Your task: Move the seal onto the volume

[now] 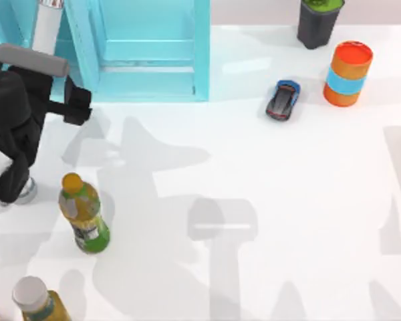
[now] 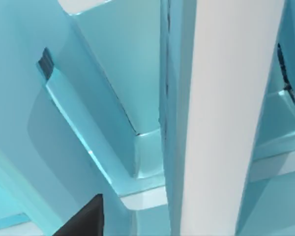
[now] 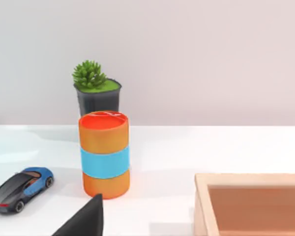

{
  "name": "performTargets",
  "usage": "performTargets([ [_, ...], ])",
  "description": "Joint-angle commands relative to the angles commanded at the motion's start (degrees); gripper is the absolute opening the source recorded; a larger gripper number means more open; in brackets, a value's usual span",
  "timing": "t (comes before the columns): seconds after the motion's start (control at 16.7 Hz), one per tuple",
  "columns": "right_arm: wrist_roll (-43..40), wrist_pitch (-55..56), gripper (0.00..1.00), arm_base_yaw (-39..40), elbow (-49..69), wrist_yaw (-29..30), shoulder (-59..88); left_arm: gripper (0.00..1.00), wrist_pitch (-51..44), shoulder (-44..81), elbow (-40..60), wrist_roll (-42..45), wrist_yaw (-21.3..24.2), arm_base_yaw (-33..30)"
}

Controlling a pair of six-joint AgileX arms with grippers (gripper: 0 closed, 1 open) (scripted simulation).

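The left arm [image 1: 13,114] is at the table's [image 1: 267,200] left edge, beside the front of a light-blue shelf [image 1: 147,50] that stands at the back left. The left gripper [image 2: 84,222] is close up against the shelf's blue panels and a broad white upright [image 2: 221,118]; whether it is apart or together cannot be told. The right gripper [image 3: 83,221] hangs low over the table's right side, facing an orange can [image 3: 104,155] with a blue band, and its state cannot be told either. A toy car [image 3: 20,189] is parked near the can, a potted plant [image 3: 97,91] stands behind the can, and the corner of a wooden tray [image 3: 250,204] lies close to this gripper. A green-and-orange bottle [image 1: 84,214] stands at the front left, near the left arm, and a white-capped bottle [image 1: 39,299] stands at the front edge. Where the seal sits cannot be told.
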Motion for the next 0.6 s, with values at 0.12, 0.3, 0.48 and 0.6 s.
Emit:
performTargets([
  [0.12,0.00,0.00,1.00,0.00,0.00,0.00,0.00,1.00,0.00,0.00,0.00,0.00,0.00,0.00],
  [0.3,0.00,0.00,1.00,0.00,0.00,0.00,0.00,1.00,-0.18,-0.07,-0.04,-0.01,0.12,0.21],
  [0.48,0.00,0.00,1.00,0.00,0.00,0.00,0.00,1.00,-1.09,0.97,2.85,0.05,0.35,0.06],
  [0.6,0.00,0.00,1.00,0.00,0.00,0.00,0.00,1.00,-2.44,3.18,6.68,0.22,0.57,0.21],
])
